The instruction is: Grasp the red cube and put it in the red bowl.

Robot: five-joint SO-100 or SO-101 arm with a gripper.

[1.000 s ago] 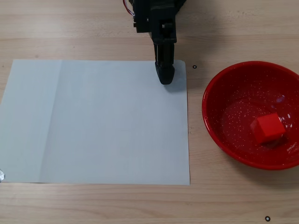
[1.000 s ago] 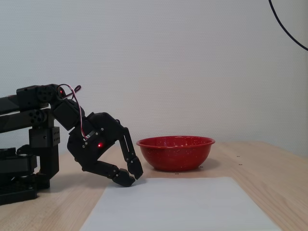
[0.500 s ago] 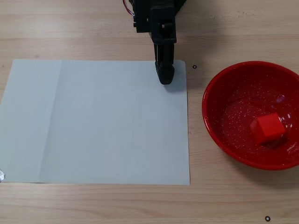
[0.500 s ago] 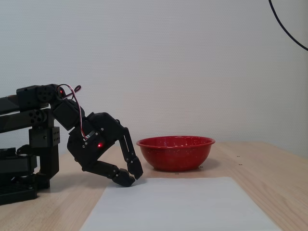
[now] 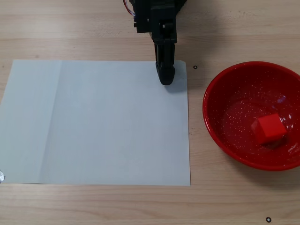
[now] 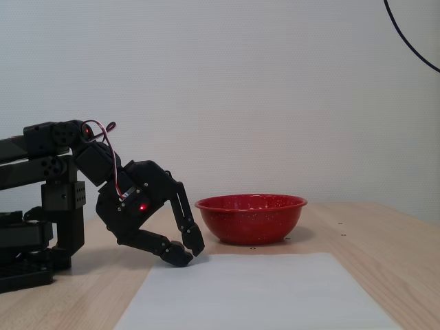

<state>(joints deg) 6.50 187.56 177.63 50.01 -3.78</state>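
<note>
The red cube (image 5: 269, 128) lies inside the red bowl (image 5: 220, 96), right of the bowl's middle in a fixed view from above. The bowl stands on the wooden table at the right; from the side it shows as a wide red bowl (image 6: 251, 218) and the cube is hidden by its wall. My black gripper (image 5: 166, 78) rests low at the top right corner of the white paper sheet (image 5: 98, 122), well left of the bowl. Its fingers are closed together and hold nothing; in the side view the gripper (image 6: 187, 253) tips touch just above the sheet's edge.
The white paper sheet (image 6: 261, 292) covers most of the table's middle. The arm's base and folded links (image 6: 41, 206) stand at the left in the side view. Small black marks dot the table (image 5: 195, 67), (image 5: 268, 219). A black cable (image 6: 412, 41) hangs at the top right.
</note>
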